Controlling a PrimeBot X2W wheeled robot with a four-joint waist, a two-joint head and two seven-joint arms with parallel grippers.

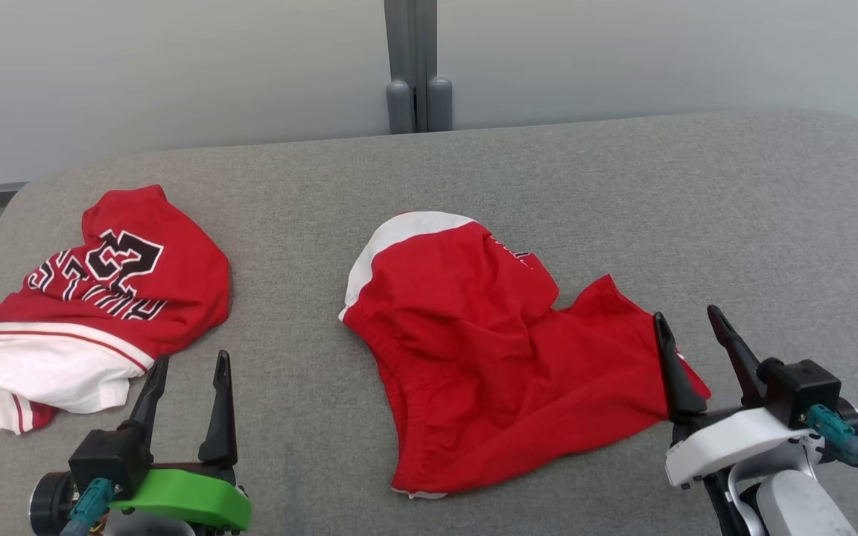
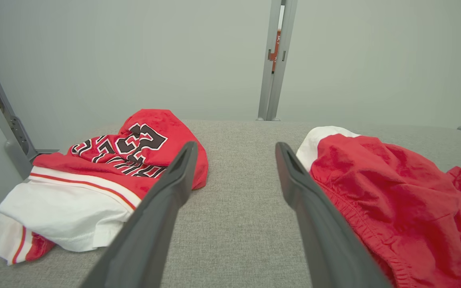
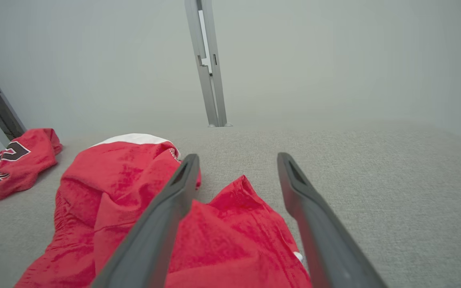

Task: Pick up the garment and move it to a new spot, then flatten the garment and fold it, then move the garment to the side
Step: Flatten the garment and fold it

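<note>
grey fabric surface (image 1: 623,186) | red shorts (image 1: 474,335) crumpled | left gripper (image 1: 192,359) spread | right gripper (image 1: 686,313) spread

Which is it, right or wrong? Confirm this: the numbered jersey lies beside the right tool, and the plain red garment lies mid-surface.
Wrong in one respect. The head view shows the numbered jersey beside the left tool, not the right tool. The plain red garment does lie in the middle of the grey surface.

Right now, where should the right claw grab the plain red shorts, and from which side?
Probably the right-hand corner of the red shorts, approached from the right by the right claw: that thin flap lies flat at the cloth's edge, beneath the open claw.
</note>
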